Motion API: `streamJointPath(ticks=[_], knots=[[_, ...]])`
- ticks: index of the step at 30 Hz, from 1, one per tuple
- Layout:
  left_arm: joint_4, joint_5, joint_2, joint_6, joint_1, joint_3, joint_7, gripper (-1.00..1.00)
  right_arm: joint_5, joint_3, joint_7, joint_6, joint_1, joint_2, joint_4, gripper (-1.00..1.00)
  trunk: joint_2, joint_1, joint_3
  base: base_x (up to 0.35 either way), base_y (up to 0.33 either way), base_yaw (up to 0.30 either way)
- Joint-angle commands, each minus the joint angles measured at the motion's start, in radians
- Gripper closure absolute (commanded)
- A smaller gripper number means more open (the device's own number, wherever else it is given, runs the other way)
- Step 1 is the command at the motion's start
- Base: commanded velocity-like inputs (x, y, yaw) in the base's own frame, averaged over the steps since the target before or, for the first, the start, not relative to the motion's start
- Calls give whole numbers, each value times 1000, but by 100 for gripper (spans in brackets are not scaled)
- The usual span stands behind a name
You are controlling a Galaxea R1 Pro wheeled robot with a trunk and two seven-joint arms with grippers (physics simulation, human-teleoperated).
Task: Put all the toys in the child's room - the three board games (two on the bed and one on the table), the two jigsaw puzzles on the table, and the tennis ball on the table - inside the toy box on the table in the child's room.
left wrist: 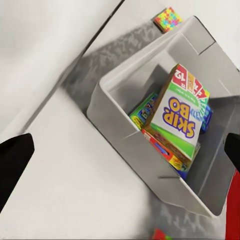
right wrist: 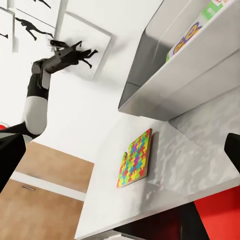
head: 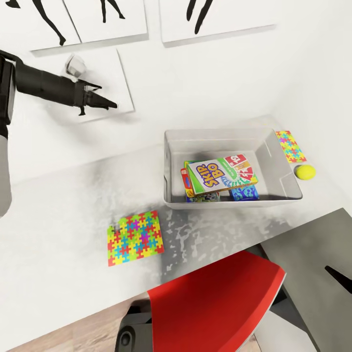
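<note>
The grey toy box [head: 172, 161] stands on the pale table [head: 58, 220]. Inside it a SKIP-BO board game [head: 220, 176] lies on top of other game boxes [head: 244, 192]. One jigsaw puzzle [head: 135, 238] lies flat near the table's front, left of the box. A second puzzle [head: 291, 145] sits behind the box's right corner, and the tennis ball [head: 305, 171] rests beside the box's right wall. My left gripper [head: 110, 103] hangs open and empty high over the table's left, looking down at the box [left wrist: 120, 140]. My right gripper [right wrist: 125, 145] is open and empty, off to the right over the dark-grey cabinet.
A red chair [head: 215, 303] is tucked under the table's front edge. A lower dark-grey-topped cabinet [head: 313, 254] adjoins the table at the right. Black silhouette prints [head: 215, 19] hang on the white wall behind.
</note>
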Motion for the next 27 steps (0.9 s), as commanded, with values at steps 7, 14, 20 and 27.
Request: streamJointPath(ticks=[7, 14, 20, 27], knots=[[-99, -30, 55, 8, 83, -1, -9, -100, -3, 0, 1, 11, 0, 0, 2, -100, -1, 1, -1, -3, 0, 0], [-187, -30, 61, 8, 175, 0, -9, -100, -3, -1, 1, 11, 0, -1, 6, -100, -1, 1, -1, -183, 0, 0], [-205, -29, 62, 8, 193, 0, -9, -100, -5, -1, 1, 11, 0, -1, 7, -100, -1, 1, 0, -136, 0, 0], [-209, -29, 63, 8, 197, 1, -9, -100, -6, -1, 1, 11, 0, -1, 7, -100, -1, 1, 8, -25, 0, 0]])
